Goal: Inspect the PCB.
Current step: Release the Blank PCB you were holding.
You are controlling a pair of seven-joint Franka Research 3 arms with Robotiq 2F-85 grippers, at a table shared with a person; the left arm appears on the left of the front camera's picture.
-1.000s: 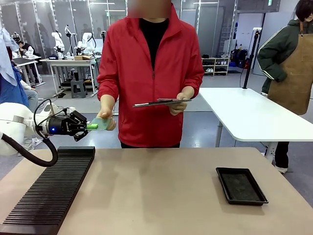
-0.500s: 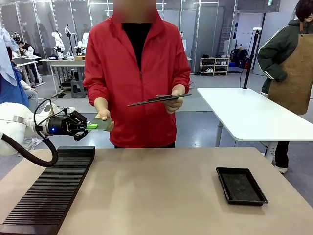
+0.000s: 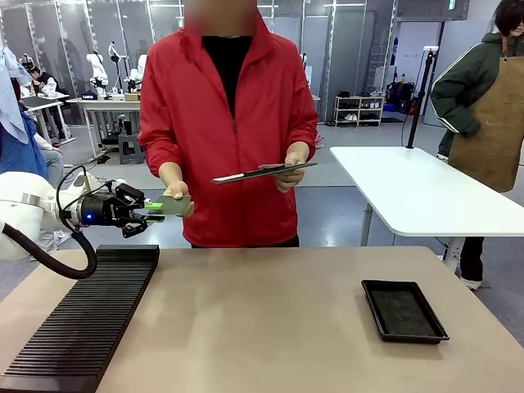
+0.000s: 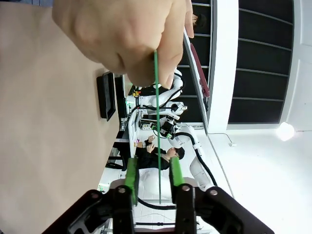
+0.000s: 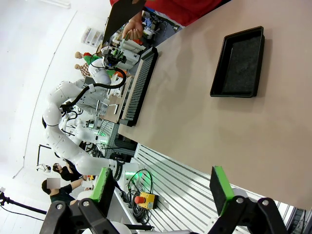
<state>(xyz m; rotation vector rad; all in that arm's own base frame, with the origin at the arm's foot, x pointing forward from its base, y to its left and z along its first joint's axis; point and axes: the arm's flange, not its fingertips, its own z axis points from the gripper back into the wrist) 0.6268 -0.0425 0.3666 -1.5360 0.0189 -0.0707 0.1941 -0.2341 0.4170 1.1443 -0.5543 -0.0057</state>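
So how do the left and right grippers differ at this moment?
The left gripper's jaws stand partly open around the PCB's edge, with a gap on each side; the right gripper's stand far wider, with nothing between them. The left gripper is out at the person's hand, which pinches the PCB; the right gripper looks over the table toward the black tray. Both are black with green pads, and neither grips anything.

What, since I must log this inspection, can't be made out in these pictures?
- PCB face: front view, too small, partly covered by the person's hand; left wrist view shows it edge-on, a thin green line.
- Clipboard top: front view, seen nearly edge-on.
- PCB's far end: left wrist view, hidden inside the hand.
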